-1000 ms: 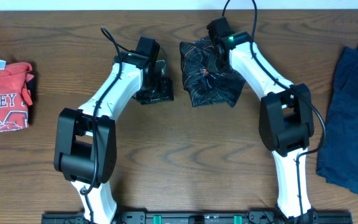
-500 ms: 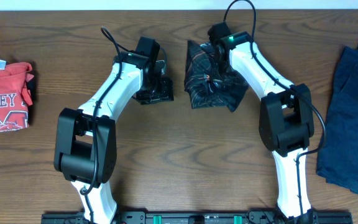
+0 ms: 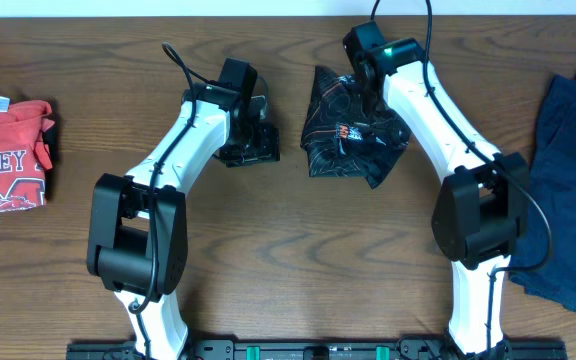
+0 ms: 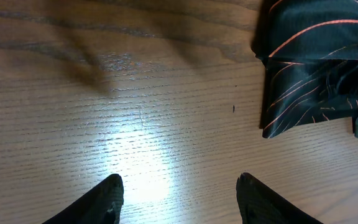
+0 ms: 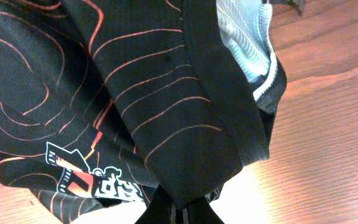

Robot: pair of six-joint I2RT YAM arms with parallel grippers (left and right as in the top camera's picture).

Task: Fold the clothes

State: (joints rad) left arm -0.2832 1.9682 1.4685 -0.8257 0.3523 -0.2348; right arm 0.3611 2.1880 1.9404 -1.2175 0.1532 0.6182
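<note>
Wood tabletop (image 3: 298,260). Navy garment (image 3: 568,180) lies flat, well right of the jersey, at the tabletop edge. Black cycling jersey (image 3: 343,140) with orange contour lines and a logo sits bunched at far centre, pale inside showing at one fold. Red T-shirt (image 3: 8,160), folded, well left of the jersey. Right claw (image 5: 179,208) pinched tight on a jersey fold. Left claw (image 4: 179,193) just left of the jersey, jaws apart, holding nothing, bare wood between its fingers.
</note>
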